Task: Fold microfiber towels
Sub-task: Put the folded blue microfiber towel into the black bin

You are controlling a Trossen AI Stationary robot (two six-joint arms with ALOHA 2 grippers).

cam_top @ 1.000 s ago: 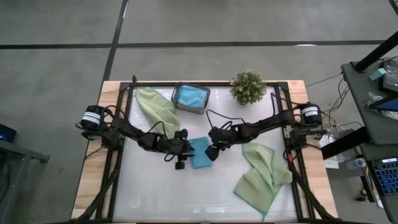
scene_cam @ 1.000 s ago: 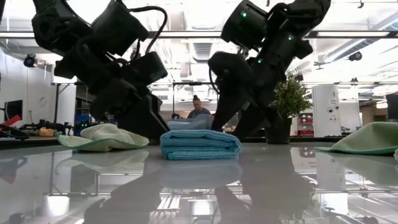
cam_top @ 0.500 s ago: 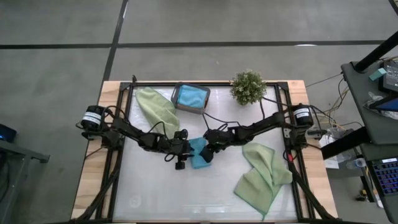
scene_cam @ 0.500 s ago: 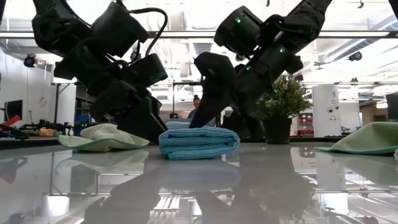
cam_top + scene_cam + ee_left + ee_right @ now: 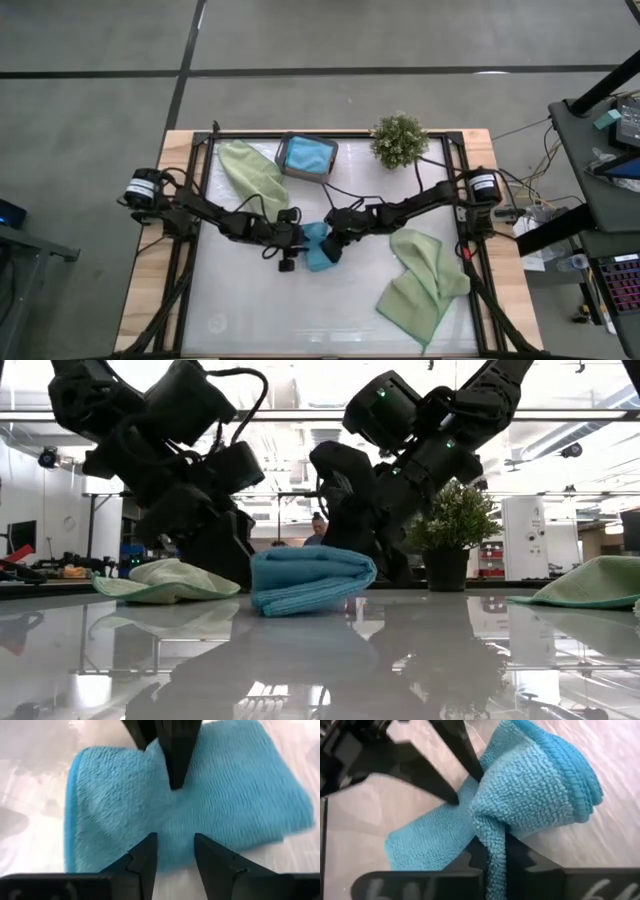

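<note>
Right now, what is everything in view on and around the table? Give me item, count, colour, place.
Folded towel: one, teal-blue, table centre, between both grippers.
Second teal towel: one, teal-blue, in the tray.
Tray: one, dark grey, far edge of the table.
Green towels: two, light sage, one far left, one near right, both unfolded.
Potted plant: one, green, far right.
Person: one, in the room behind.
Left gripper: open, beside the folded towel.
Right gripper: shut on the folded towel.
</note>
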